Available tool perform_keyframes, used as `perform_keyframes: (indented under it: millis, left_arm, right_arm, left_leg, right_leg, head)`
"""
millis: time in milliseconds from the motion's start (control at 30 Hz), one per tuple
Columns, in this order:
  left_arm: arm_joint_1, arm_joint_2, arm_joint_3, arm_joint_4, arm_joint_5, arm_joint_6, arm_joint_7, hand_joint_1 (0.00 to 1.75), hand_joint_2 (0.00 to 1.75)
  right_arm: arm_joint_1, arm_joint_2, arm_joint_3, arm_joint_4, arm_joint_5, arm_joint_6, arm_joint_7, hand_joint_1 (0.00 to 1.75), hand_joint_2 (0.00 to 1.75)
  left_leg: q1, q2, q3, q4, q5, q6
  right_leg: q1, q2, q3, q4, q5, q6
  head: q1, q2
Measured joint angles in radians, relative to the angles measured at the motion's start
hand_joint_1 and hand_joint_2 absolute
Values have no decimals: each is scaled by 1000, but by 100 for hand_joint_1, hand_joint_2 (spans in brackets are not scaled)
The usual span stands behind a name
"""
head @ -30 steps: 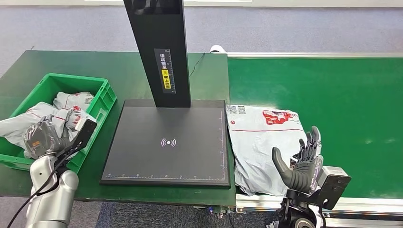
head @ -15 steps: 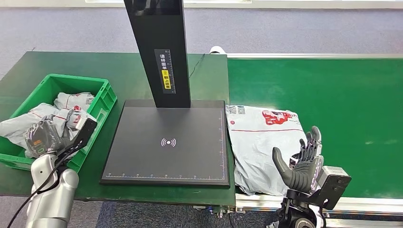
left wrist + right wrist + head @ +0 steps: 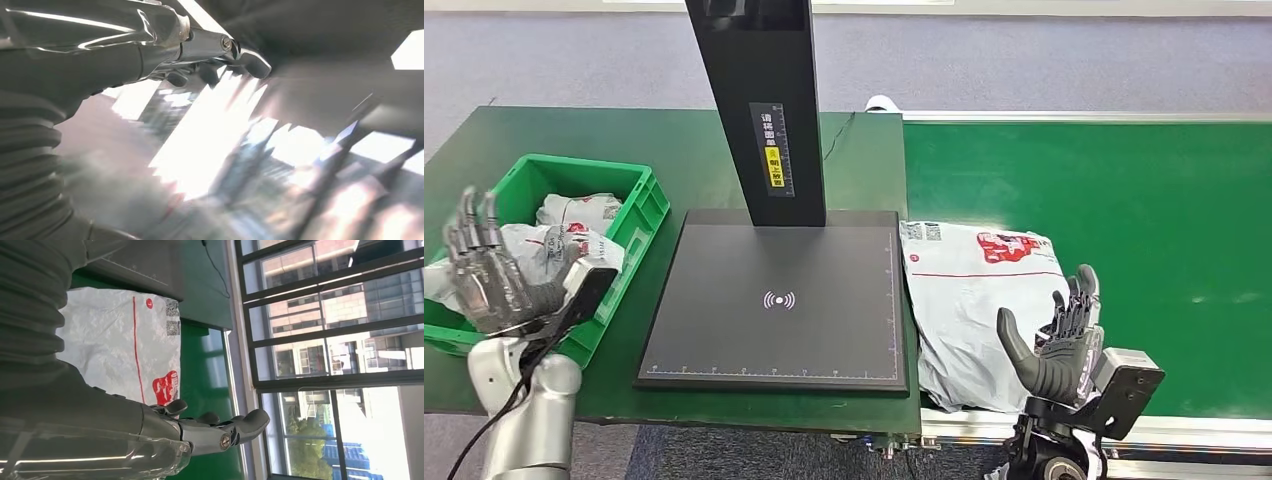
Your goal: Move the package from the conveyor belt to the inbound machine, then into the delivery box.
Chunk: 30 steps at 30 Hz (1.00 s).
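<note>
Pkg (image 3: pixel 979 300), a grey-white poly mailer w/ red print, lies flat on the green conveyor belt (image 3: pixel 1144 220) at its left end, its left edge touching or just beside the black scan plate of the inbound machine (image 3: pixel 779 300); long axis looks to run roughly near-far, a bit skewed, near end sagging toward the belt's front rail; right hand (image 3: pixel 1054 345) is the nearer by far: it stands at the pkg's near right corner, over or just beside that edge, fingers up and spread, thumb out to the left, holding nothing; so pkg lies left and far of the right hand, mostly on the thumb side; right wrist view has the same mailer (image 3: pixel 125 345) w/ the red mark past the hand (image 3: pixel 210 432), fingers apart, no contact to be seen; whether the hand touches the bag can't be told; left hand (image 3: pixel 489 285) is well apart on the far left, raised over the near rim of the green delivery box (image 3: pixel 649 205), fingers spread, nothing in it; box already holds similar grey bags (image 3: pixel 574 215); left wrist view too blurred to use; judgement: next move needs the right hand to go down and left onto the pkg, then carry it left a short way onto the plate.
</note>
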Motion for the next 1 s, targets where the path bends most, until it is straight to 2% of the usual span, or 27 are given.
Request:
perform_keyframes:
  millis: [33, 100, 167, 367, 633, 733, 800, 867, 967, 1000]
  left_arm:
    - [7, -33, 30, -74, 54, 0, -125, 0, 0]
    - [22, -82, 69, -204, 104, 0, -250, 0, 87]
    - [35, -119, 90, -308, 109, 0, -251, 0, 175]
    - [56, -181, 127, -485, 108, 0, -246, 0, 175]
    - [69, -210, 129, -534, 149, 0, -246, 0, 175]
    - [83, -213, 108, -544, 234, 0, -246, 0, 175]
    - [100, -206, 53, -523, 377, -17, -243, 0, 175]
    - [129, -181, -53, -463, 569, -88, -215, 0, 175]
    - [181, -131, -254, -376, 788, -342, -111, 0, 175]
    - [188, -124, -285, -365, 810, -393, -92, 0, 175]
  right_arm:
    - [-2, 0, 4, 4, -10, -3, -9, 0, 175]
    - [-7, -1, 12, 15, -24, -6, -25, 0, 175]
    - [-11, -3, 21, 26, -33, -11, -35, 0, 175]
    - [-18, -12, 41, 49, -48, -22, -46, 0, 175]
    - [-22, -23, 56, 66, -55, -31, -46, 0, 175]
    - [-27, -27, 60, 71, -57, -34, -47, 0, 175]
    - [-30, -30, 61, 72, -59, -32, -49, 0, 175]
    - [-31, -36, 62, 73, -50, -9, -48, 0, 175]
    - [-40, -47, 71, 75, -7, 74, -33, 0, 175]
    - [-42, -49, 74, 76, 2, 91, -30, 0, 175]
  left_leg:
    - [0, 0, 0, 0, 0, 0]
    - [-1, 0, -1, 0, -1, 0]
    - [-1, 0, -2, 0, -1, 0]
    - [0, -1, -2, 0, -1, 0]
    - [0, -1, -1, 0, 0, 0]
    - [0, -1, -1, 0, -1, 0]
    - [-1, -1, -1, 0, -1, 0]
    - [-1, -2, -2, 0, -1, 0]
    - [0, -1, -2, 0, -1, 0]
    - [0, -1, -2, 0, -1, 0]
  right_leg:
    - [0, 0, 0, 0, 0, 0]
    - [-1, 0, -1, -1, 0, 0]
    - [-1, 0, -2, -1, 0, 0]
    - [0, -1, -2, -1, 0, 0]
    - [0, -1, -2, 0, 0, 0]
    - [0, -1, -3, -1, 0, 0]
    - [-1, -1, -3, -1, 0, 0]
    - [-1, -2, -3, -1, 0, 0]
    - [0, -2, -3, -1, 0, 0]
    - [0, -2, -3, -1, 0, 0]
  head:
    - [1, 0]
    - [1, 0]
    - [1, 0]
    - [1, 0]
    - [1, 0]
    - [1, 0]
    - [1, 0]
    - [1, 0]
    - [0, 0]
    - [0, 0]
